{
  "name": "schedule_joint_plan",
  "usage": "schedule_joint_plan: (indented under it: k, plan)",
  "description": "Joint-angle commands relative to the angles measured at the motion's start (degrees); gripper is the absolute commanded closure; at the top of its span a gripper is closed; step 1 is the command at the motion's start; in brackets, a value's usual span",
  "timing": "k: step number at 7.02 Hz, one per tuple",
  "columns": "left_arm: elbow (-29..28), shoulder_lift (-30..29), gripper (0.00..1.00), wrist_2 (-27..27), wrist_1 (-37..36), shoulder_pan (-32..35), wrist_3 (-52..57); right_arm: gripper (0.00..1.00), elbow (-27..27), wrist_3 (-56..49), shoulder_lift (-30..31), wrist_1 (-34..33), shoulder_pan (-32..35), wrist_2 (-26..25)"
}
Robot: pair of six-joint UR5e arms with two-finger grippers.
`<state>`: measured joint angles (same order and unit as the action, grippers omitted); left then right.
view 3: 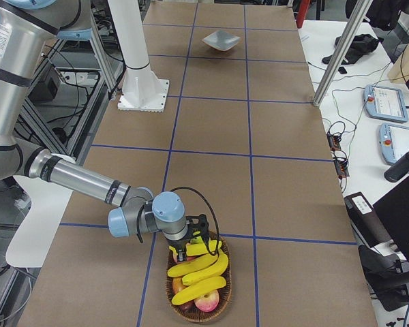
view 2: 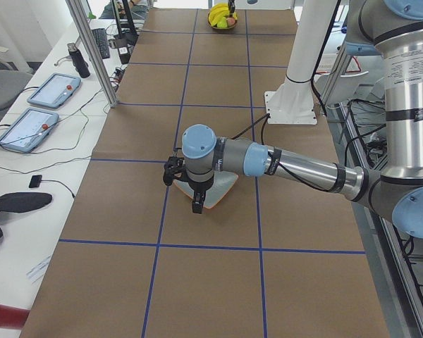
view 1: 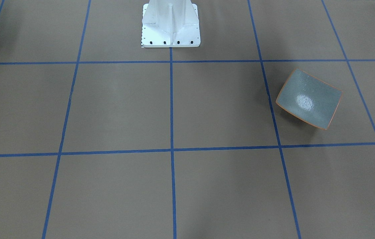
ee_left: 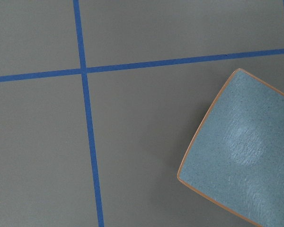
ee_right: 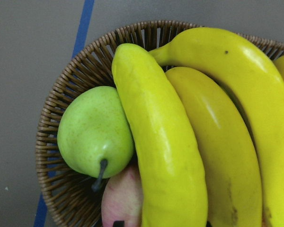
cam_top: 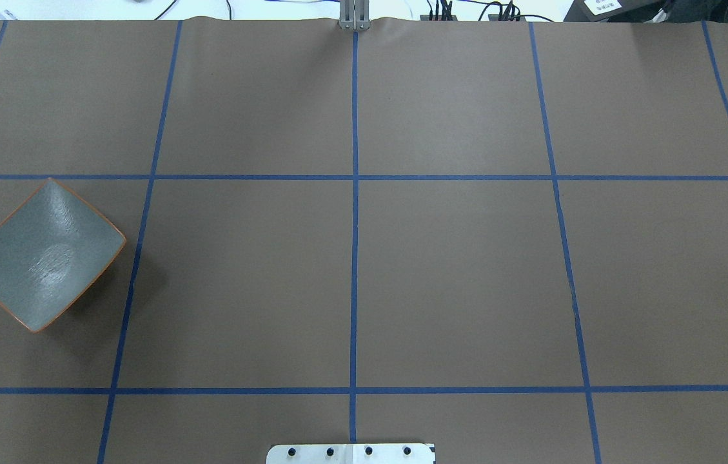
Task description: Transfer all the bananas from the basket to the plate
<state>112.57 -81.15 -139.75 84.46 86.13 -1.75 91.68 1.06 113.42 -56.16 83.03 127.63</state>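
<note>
The bananas lie bright yellow in a wicker basket at the table's end on my right. The right wrist view shows them close up, across the basket. The grey-blue plate with an orange rim sits empty on my left; it also shows in the front view and the left wrist view. My left gripper hangs over the plate. My right gripper is down in the basket. I cannot tell whether either gripper is open or shut.
A green pear and a pink apple lie beside the bananas in the basket. The white robot pedestal stands at the table's middle. Metal posts and tablets line the operators' side.
</note>
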Motion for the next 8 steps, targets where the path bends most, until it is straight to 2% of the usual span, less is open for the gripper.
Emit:
schedule_joint_plan:
  k: [1,4,8]
  plan:
    - [0.28,-0.15,0.00,0.00,0.00,0.00,-0.09,1.00,2.43,-0.35,-0.22,-0.26,2.72,4.52]
    - [0.63,-0.32,0.00,-0.18,0.00,0.00,-0.18,1.00,5.52,-0.44,-0.05,-0.61,5.55,8.68]
    - [1.42,-0.41,0.00,-0.26,0.00,0.00,-0.27,1.00,5.17,-0.53,0.04,-0.44,7.57,7.81]
